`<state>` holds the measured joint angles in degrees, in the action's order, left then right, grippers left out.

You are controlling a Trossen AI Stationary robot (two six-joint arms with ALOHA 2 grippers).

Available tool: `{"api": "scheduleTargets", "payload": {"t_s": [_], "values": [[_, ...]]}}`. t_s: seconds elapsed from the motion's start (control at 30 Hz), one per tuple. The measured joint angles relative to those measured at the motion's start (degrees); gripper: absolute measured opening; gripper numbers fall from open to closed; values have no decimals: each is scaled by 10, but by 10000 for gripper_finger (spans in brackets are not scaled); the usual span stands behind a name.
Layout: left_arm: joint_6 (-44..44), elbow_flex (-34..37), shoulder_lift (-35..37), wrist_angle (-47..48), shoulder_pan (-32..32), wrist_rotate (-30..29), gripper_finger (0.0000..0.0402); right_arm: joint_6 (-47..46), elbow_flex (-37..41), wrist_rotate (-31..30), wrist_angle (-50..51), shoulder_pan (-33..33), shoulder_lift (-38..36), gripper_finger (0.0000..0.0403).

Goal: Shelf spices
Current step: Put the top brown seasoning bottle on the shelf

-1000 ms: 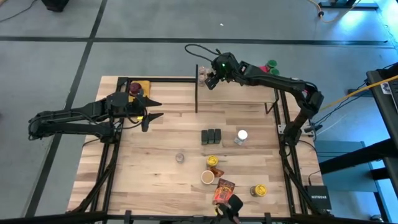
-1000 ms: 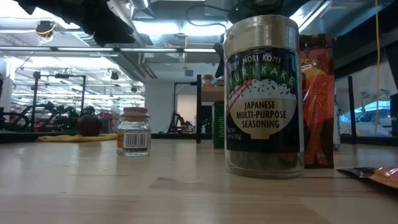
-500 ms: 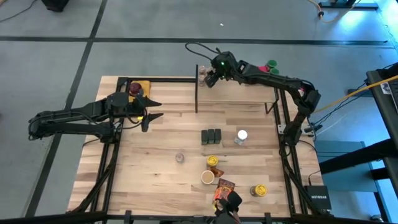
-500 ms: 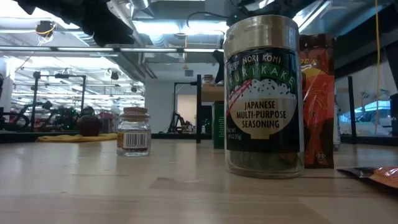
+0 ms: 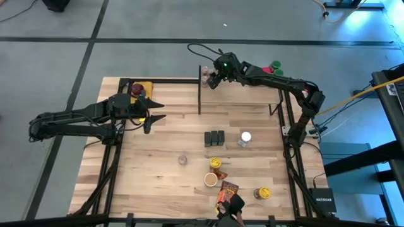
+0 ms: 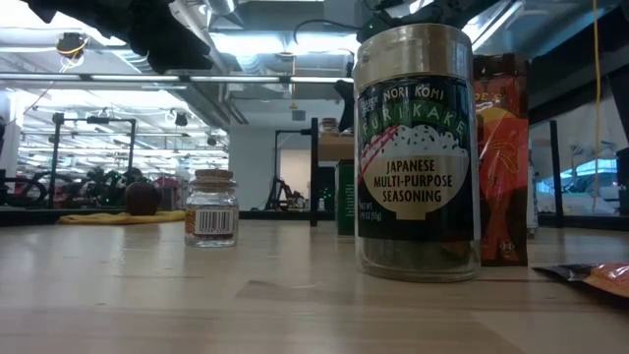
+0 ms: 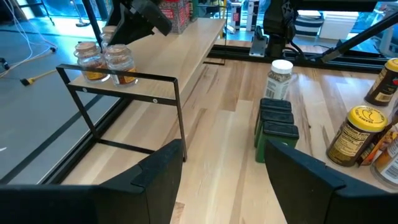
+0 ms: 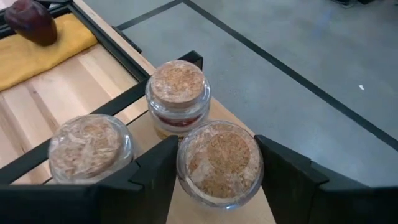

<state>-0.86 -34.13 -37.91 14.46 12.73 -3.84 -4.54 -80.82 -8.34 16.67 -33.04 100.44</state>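
Up at the shelf's (image 5: 240,93) far corner, the right hand (image 8: 214,180) straddled a cork-lidded jar (image 8: 219,163) beside two others, fingers loosening to leave it there; the left hand (image 5: 153,118) hovered open, empty, over the surface (image 5: 164,164).

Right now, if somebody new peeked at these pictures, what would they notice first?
Probably the big glass seasoning jar with the black label, standing very close in the low view. Next, three cork-topped glass jars clustered at the pale wood shelf's left end, the right gripper straddling one, jaws open.
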Motion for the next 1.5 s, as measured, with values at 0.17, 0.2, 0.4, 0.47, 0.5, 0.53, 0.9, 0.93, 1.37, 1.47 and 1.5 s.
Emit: {"api": "scheduleTargets", "payload": {"t_s": [0.17,0.2,0.4,0.47,0.5,0.53,0.9,0.93,1.37,1.47,1.5], "values": [[0,0,0,0,0,0,219,-3,0,0,0,0,0,248],[0,0,0,0,0,0,219,-3,0,0,0,0,0,255],[0,0,0,0,0,0,219,17,-6,-1,6,0,-4,277],[0,0,0,-1,0,0,219,22,-20,0,20,0,-11,277],[0,0,0,0,0,0,219,23,-28,0,33,1,-15,276],[0,0,0,-1,0,0,219,28,-38,0,45,4,-19,274],[0,0,0,-1,0,0,219,36,-62,-51,192,28,-47,270],[0,0,0,-1,0,0,219,35,-50,-50,188,28,-45,270],[-6,0,0,-4,0,0,219,33,72,-70,0,19,-42,270],[-6,0,0,-3,0,0,219,33,76,-71,-11,18,-40,270],[-6,0,0,-4,0,0,219,35,76,-71,-20,18,-39,270]]}}
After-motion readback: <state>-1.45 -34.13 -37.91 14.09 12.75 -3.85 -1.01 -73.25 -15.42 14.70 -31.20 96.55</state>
